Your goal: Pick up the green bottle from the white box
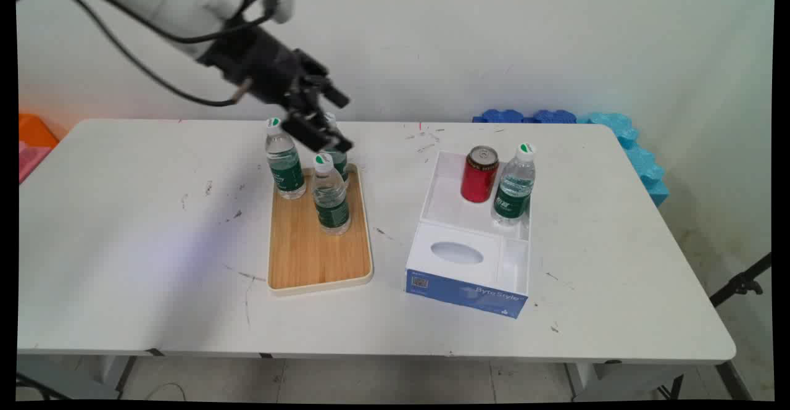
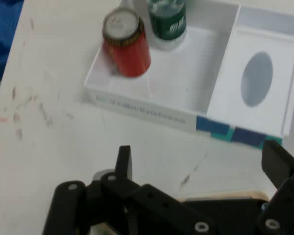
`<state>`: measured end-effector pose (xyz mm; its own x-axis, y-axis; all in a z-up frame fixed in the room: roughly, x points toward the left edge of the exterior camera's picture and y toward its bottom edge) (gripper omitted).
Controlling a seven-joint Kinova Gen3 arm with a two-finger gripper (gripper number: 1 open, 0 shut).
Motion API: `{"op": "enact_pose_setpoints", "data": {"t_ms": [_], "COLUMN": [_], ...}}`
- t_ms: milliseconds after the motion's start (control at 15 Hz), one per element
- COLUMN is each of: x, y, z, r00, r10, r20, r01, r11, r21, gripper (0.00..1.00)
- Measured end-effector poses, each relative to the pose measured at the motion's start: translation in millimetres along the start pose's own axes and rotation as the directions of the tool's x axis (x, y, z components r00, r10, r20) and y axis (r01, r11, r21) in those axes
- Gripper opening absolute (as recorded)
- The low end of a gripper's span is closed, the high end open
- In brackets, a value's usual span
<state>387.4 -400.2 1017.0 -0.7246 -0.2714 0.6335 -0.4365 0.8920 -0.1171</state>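
My black gripper (image 1: 343, 123) hangs open and empty above the far end of a wooden tray (image 1: 308, 255). Three water bottles stand on that tray: one at the far left (image 1: 284, 164), one nearer (image 1: 331, 199), and a third (image 1: 339, 162) mostly hidden behind my fingers. To the right lies a white box (image 1: 435, 181) with a blue front, and in it stand a red can (image 1: 479, 174) and another water bottle (image 1: 514, 184). In the hand view the gripper (image 2: 201, 161) is spread wide, facing the red can (image 2: 126, 43), the green-labelled bottle (image 2: 166, 22) and the box (image 2: 152, 110).
Blue foam blocks (image 1: 636, 144) lie past the table's far right corner. An orange and pink object (image 1: 34, 135) sits off the left edge. A black stand leg (image 1: 740, 283) shows at the right. An oval-holed insert (image 1: 457, 252) fills the box's near part.
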Motion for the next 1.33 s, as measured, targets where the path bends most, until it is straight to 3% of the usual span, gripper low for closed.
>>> {"op": "enact_pose_setpoints", "data": {"t_ms": [200, 733, 1333], "x": [20.7, 74.8, 105.3], "y": [-2.8, -10.9, -22.8], "z": [24.2, 133.3, 244.3], "r00": [1.0, 0.993, 0.986], "r10": [0.025, 0.109, 0.162], "r20": [-0.015, -0.033, -0.027], "r01": [-0.026, -0.111, -0.164], "r11": [1.0, 0.992, 0.983], "r21": [-0.013, -0.054, -0.085], "gripper": [1.0, 1.0, 1.0]}}
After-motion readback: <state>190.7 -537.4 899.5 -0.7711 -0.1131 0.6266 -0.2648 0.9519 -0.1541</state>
